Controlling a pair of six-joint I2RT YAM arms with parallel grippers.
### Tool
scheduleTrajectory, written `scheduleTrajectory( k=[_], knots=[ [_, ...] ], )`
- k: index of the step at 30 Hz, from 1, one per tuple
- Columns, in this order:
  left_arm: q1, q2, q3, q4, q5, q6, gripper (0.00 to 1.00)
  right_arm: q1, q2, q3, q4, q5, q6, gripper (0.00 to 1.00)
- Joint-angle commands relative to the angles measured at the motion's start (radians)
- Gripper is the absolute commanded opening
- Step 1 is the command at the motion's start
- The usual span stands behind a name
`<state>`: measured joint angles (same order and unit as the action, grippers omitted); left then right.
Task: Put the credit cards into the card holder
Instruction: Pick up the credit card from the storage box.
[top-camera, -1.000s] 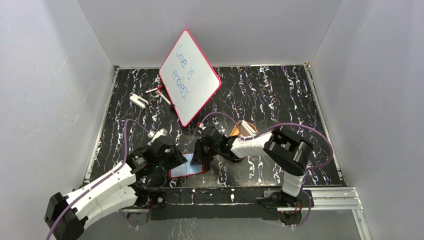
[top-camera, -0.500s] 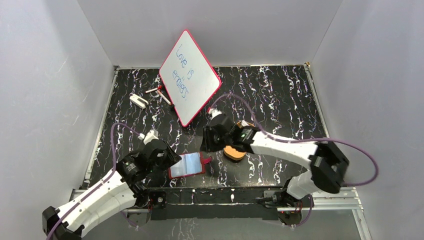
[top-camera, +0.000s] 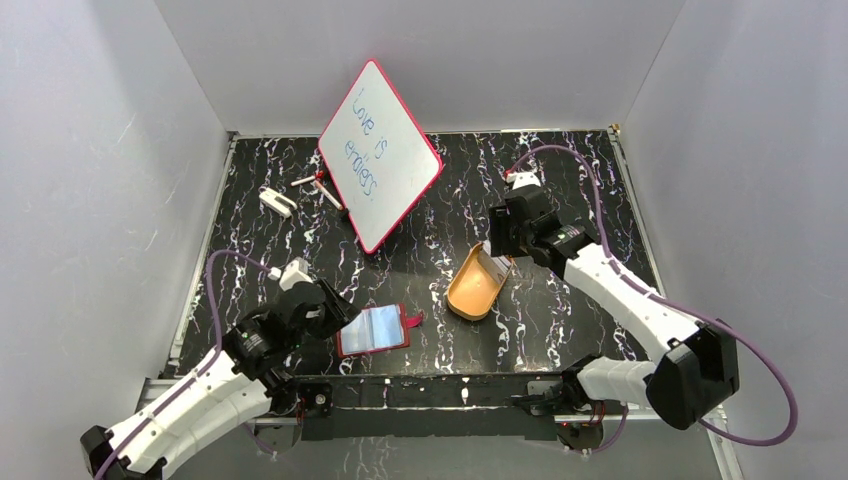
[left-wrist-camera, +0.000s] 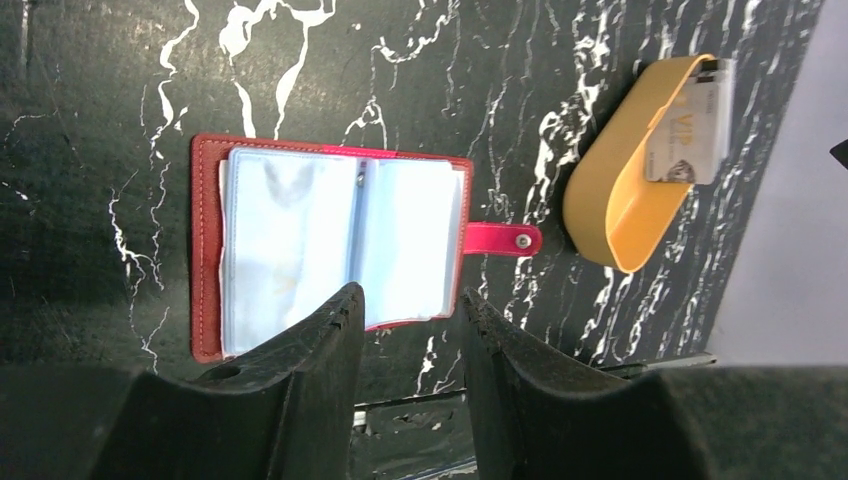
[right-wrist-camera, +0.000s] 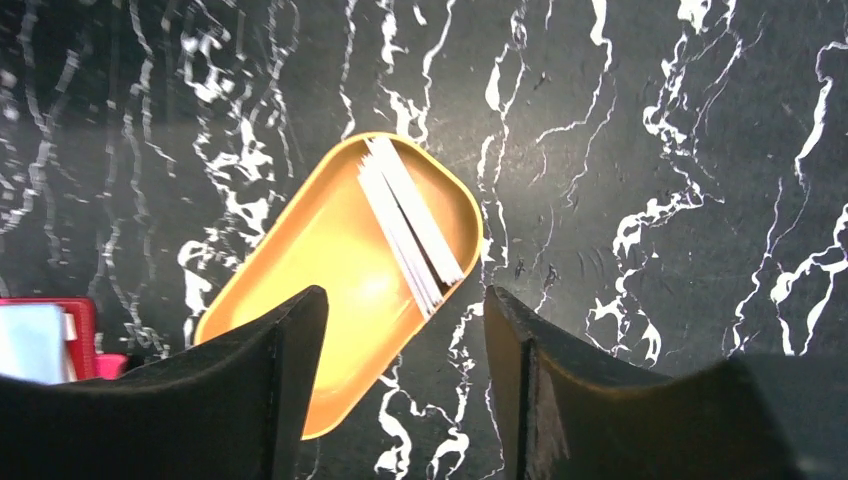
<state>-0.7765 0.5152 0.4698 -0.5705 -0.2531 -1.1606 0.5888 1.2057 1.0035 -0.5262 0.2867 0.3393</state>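
The card holder (top-camera: 373, 330) (left-wrist-camera: 330, 240) lies open near the front edge, its clear sleeves facing up and its snap tab (left-wrist-camera: 500, 240) pointing right. Pale credit cards (right-wrist-camera: 410, 225) (left-wrist-camera: 690, 125) lean stacked in the far end of the orange tray (top-camera: 470, 292). My left gripper (top-camera: 333, 317) (left-wrist-camera: 408, 300) hovers just left of the holder, open, with nothing between its fingers. My right gripper (top-camera: 503, 240) (right-wrist-camera: 405, 300) hangs above the tray's far end, open and empty. A corner of the card holder (right-wrist-camera: 40, 340) also shows in the right wrist view.
A red-framed whiteboard (top-camera: 380, 155) leans at the back centre. Markers (top-camera: 318, 187) and a small white eraser (top-camera: 277, 201) lie to its left. Grey walls close in the left, right and back sides.
My right arm swung from the card holder back and right to above the tray, and its jaws opened wide. My left arm drew back slightly toward the near left.
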Motion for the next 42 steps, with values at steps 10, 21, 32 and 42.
scheduleTrajectory(
  k=[10,21,32,42],
  knots=[
    [-0.004,0.104,-0.029,0.052,0.068,0.017,0.38,-0.019,0.174,-0.044,0.039,0.038,-0.079,0.99],
    [-0.003,0.090,-0.065,0.063,0.086,0.007,0.38,-0.019,0.243,-0.083,0.076,0.093,-0.097,0.87],
    [-0.003,0.102,-0.063,0.066,0.090,0.012,0.38,-0.019,0.260,-0.095,0.079,0.113,-0.105,0.83],
    [-0.003,0.093,-0.060,0.053,0.081,0.018,0.38,-0.027,0.209,-0.095,0.072,0.152,-0.104,0.79]
  ],
)
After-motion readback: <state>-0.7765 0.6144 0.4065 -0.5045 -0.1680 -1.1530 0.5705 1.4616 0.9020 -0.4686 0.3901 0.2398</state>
